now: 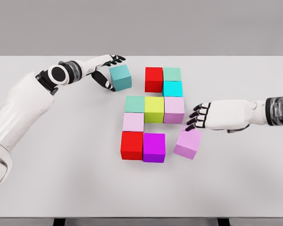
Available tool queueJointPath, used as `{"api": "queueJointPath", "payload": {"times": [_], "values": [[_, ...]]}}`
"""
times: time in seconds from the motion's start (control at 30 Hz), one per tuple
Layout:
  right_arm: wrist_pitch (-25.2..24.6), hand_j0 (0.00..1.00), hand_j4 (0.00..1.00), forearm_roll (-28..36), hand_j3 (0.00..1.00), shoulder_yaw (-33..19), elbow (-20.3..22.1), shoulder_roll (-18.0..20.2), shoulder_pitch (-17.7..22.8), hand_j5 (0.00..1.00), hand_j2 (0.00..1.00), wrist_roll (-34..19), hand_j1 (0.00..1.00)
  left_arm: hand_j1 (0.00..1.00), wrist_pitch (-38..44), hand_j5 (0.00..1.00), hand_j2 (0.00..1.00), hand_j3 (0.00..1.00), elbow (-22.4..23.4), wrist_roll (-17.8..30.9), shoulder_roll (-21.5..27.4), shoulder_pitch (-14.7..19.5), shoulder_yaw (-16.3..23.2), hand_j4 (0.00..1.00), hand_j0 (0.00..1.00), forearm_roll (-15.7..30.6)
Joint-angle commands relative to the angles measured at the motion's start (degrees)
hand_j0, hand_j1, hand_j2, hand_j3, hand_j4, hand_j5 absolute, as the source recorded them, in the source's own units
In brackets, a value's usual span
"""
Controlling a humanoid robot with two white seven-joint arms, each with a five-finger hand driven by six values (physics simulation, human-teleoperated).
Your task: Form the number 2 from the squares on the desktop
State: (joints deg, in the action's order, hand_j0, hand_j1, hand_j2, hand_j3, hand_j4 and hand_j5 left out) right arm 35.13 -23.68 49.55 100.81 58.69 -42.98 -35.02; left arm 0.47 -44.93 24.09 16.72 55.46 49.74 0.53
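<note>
Two cubes are waiting loose: the teal cube (120, 77) is sitting between the curled left hand's (105, 70) fingers, the lilac cube (188, 142) just under the right hand's (201, 117) relaxed fingertips.

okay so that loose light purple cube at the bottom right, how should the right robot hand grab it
Grip the light purple cube across its two opposite side faces, coming from above and the right, where the right robot hand hovers. It sits skewed, with the magenta cube close on its left, so turn the fingers to match.
</note>
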Motion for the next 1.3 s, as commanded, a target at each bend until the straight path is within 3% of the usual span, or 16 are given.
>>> {"api": "queueJointPath", "payload": {"times": [0.0, 0.1, 0.2, 0.4, 0.5, 0.97, 1.1, 1.27], "values": [[-0.1, 1.0, 1.0, 0.1, 1.0, -0.3, 0.0, 2.6, 0.1, 1.0, 1.0, 0.0, 1.0, 0.89, 0.0, 0.89, 0.89, 0.89, -0.1, 0.0, 0.0, 0.0, 0.1, 0.89, 0.89, 0.3], [-0.1, 1.0, 1.0, 0.0, 1.0, -2.2, -1.1, 2.7, 0.5, 1.0, 1.0, 0.0, 1.0, 0.82, 0.0, 0.82, 0.82, 0.82, -0.1, 0.0, -0.1, -0.2, 0.1, 0.82, 0.82, 0.3], [-0.1, 1.0, 1.0, -0.2, 1.0, -2.9, -7.9, 0.0, 0.0, 1.0, 1.0, 0.0, 1.0, 0.78, -0.1, 0.78, 0.78, 0.78, -0.1, 0.0, -0.3, -0.2, 0.1, 0.78, 0.78, 0.3], [-0.1, 1.0, 1.0, -4.2, 1.0, -2.3, -10.5, -3.0, -0.2, 1.0, 1.0, 0.0, 1.0, 0.72, -0.3, 0.72, 0.72, 0.72, -0.2, 0.0, -0.4, -0.2, 0.1, 0.72, 0.72, 0.3], [-0.1, 1.0, 1.0, -4.8, 1.0, -1.1, -10.4, -4.2, 0.0, 1.0, 1.0, 0.0, 1.0, 0.61, -1.3, 0.61, 0.61, 0.61, -0.2, 0.0, -0.5, -0.2, 0.1, 0.61, 0.61, 0.3], [-0.1, 1.0, 1.0, -4.9, 1.0, 3.4, -3.0, -4.0, 0.4, 1.0, 1.0, 0.0, 1.0, 0.62, -4.2, 0.62, 0.62, 0.62, -2.3, -0.1, -1.1, 0.5, 2.1, 0.62, 0.62, 0.2], [-0.1, 1.0, 1.0, -4.9, 1.0, 3.2, -3.1, -4.0, 0.3, 1.0, 1.0, 0.0, 1.0, 0.64, -5.7, 0.64, 0.64, 0.64, -2.4, -0.1, -1.1, 0.5, 2.1, 0.64, 0.64, 0.2], [-0.1, 1.0, 1.0, -4.8, 1.0, 1.3, -7.2, -3.7, -1.1, 1.0, 1.0, 0.0, 1.0, 0.87, -5.7, 0.87, 0.87, 0.87, -2.4, 0.0, -1.1, 0.5, 2.1, 0.87, 0.87, 0.1]]}}
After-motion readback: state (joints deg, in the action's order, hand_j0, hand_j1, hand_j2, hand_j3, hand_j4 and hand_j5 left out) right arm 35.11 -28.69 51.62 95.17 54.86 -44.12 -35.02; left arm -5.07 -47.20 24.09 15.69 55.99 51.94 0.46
